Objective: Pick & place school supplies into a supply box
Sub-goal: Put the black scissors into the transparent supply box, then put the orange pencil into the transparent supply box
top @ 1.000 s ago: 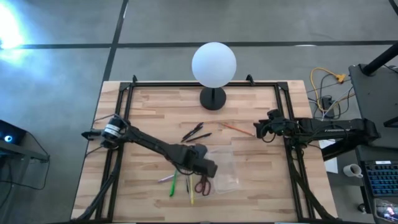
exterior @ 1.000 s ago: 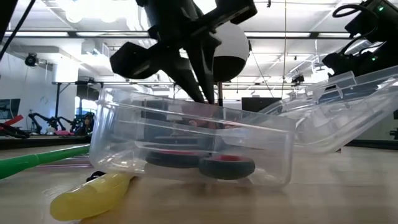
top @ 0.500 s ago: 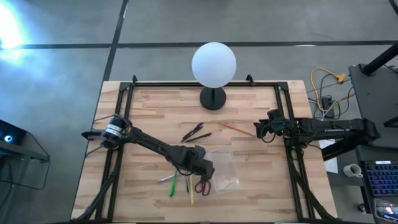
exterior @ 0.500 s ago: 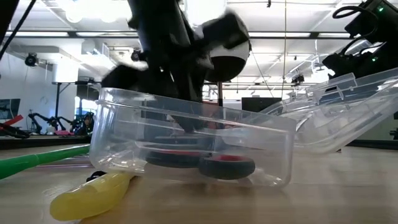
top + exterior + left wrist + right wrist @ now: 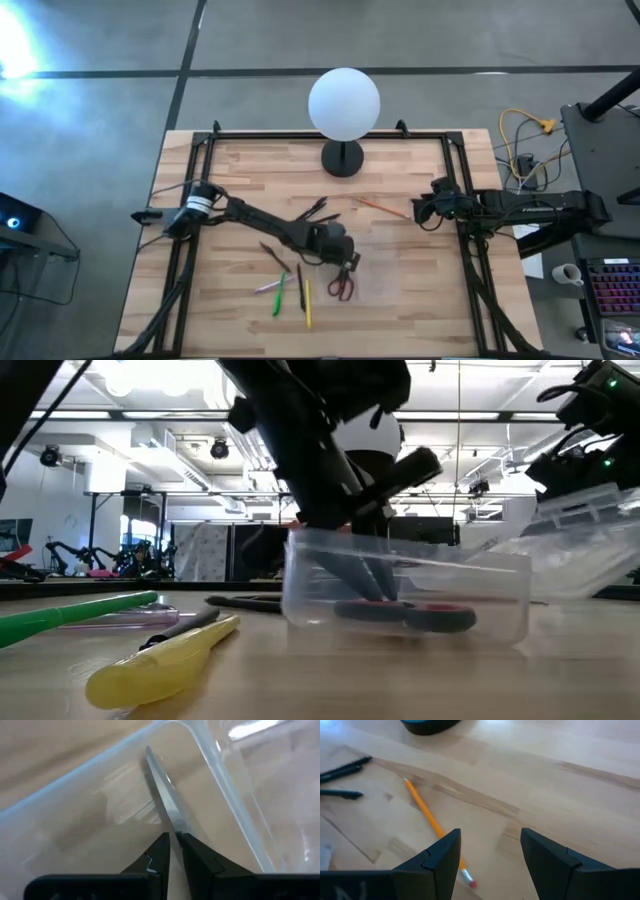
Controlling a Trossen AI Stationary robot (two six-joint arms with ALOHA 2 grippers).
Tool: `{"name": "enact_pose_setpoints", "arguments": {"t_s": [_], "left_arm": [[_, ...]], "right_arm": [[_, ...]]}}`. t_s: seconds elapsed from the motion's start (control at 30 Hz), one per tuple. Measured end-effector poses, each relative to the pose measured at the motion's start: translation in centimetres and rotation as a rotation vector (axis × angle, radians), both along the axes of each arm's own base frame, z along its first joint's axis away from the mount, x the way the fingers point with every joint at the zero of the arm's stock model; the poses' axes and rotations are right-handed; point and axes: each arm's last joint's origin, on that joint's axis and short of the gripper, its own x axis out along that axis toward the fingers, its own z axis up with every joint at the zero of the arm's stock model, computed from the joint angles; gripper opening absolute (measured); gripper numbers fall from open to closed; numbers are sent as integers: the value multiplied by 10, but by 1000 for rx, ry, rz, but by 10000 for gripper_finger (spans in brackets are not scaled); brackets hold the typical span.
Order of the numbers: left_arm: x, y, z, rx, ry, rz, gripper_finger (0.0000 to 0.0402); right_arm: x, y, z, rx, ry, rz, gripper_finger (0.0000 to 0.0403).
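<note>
The red-handled scissors [image 5: 342,285] lie in the clear supply box [image 5: 405,585], whose lid [image 5: 585,525] stands open to the right. My left gripper [image 5: 339,262] reaches down into the box and is shut on the scissors [image 5: 165,800]. Loose on the table lie dark pens [image 5: 315,212], an orange pencil [image 5: 383,208], a dark brown pen [image 5: 272,255], a pale pen [image 5: 268,287], a green pen [image 5: 279,297] and a yellow pen [image 5: 307,305]. My right gripper [image 5: 418,210] hovers open over the orange pencil [image 5: 427,815], apart from it. My left gripper pinches the scissors' closed blades [image 5: 172,827] between its two fingertips [image 5: 161,851], coming from above and slanting down into the box. The blade tip [image 5: 149,754] points on past the fingers over the box floor. The red handles [image 5: 415,615] lie low on the box floor.
A white globe lamp on a black stand [image 5: 343,105] stands at the far middle of the table. Black frame rails [image 5: 200,180] run along both sides. The green [image 5: 70,615] and yellow [image 5: 160,660] pens lie close to the near edge, left of the box.
My left gripper has moved toward the far edge and slightly right, staying shut on the scissors. The scissors and the clear box have slid with it, away from the near edge and to the right, and the box has turned. A dark brown pen now shows beside the arm.
</note>
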Motion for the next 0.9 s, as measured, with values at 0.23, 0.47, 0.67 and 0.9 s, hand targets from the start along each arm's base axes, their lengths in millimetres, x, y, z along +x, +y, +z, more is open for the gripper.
{"name": "enact_pose_setpoints", "arguments": {"t_s": [0.23,0.47,0.67,0.9], "left_arm": [[12,29,10,43,-59,-5,33],[16,27,47,99,-67,-85,33],[-6,20,71,149,137,-136,33],[-25,17,82,153,182,-153,33]], "right_arm": [[0,0,0,14,-10,-17,199],[3,0,3,-37,-7,51,199],[10,0,6,-122,20,157,199],[32,2,15,-47,33,263,194]]}}
